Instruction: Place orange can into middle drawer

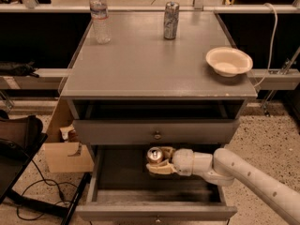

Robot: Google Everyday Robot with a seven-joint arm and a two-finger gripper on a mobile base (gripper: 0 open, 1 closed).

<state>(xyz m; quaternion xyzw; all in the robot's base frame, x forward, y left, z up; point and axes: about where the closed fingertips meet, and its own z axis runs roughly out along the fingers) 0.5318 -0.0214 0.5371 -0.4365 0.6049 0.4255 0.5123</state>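
Note:
The orange can (155, 155), orange-gold with a silver top, is upright in my gripper (158, 162), which is shut on it. The white arm reaches in from the lower right. The can hangs inside the open middle drawer (154, 211), over its dark floor toward the back centre, just below the upper drawer front with its round knob (157, 135). I cannot tell whether the can's base touches the drawer floor.
On the grey cabinet top (140, 69) stand a clear water bottle (100, 15), a slim silver can (171, 20) and a white bowl (228, 61). A cardboard box (65, 149) and a dark chair with cables (18, 144) sit on the floor at left.

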